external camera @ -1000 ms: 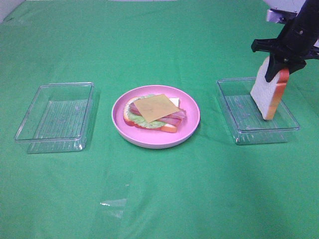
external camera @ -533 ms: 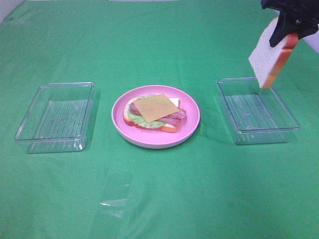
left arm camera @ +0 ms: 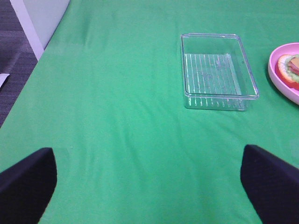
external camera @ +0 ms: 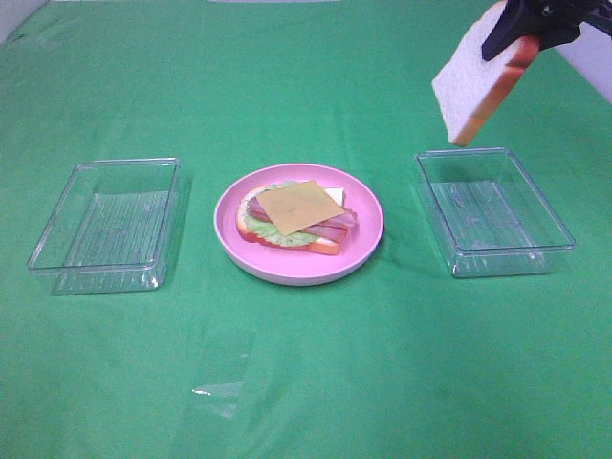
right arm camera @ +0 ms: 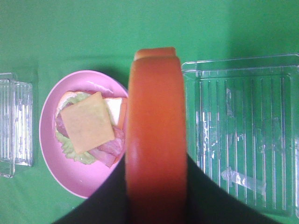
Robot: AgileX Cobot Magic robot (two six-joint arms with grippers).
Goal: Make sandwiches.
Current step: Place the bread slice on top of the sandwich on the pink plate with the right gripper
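Nearest the high camera, the green counter [external camera: 316,382] lies bare of food except for a faint clear scrap of plastic film [external camera: 218,390] on the cloth. Further back, three things sit in a row. At the left is an empty clear tray [external camera: 107,227] with a ribbed floor. In the middle is a round pink plate [external camera: 298,259], and on it rests the half-built sandwich [external camera: 295,217]: a bread slice at the bottom, green lettuce showing at its edge, reddish bacon strips, and a square yellow cheese slice on top, turned a little askew. At the right is a second clear tray [external camera: 493,210], also empty.

Beyond and above that right tray, the right gripper [external camera: 524,21] hangs in the air at the top edge of the view, its jaws pinching a bread slice [external camera: 475,81] by its upper end. The slice hangs tilted, white face toward the plate and orange-brown crust toward the right, clear of the tray below. In the right wrist view the crust fills the centre, with the plate on one side and the tray on the other.

The left gripper [left arm camera: 149,186] does not appear in the high view; its wrist view shows the jaws spread wide and empty above bare cloth, with the left tray ahead of them.
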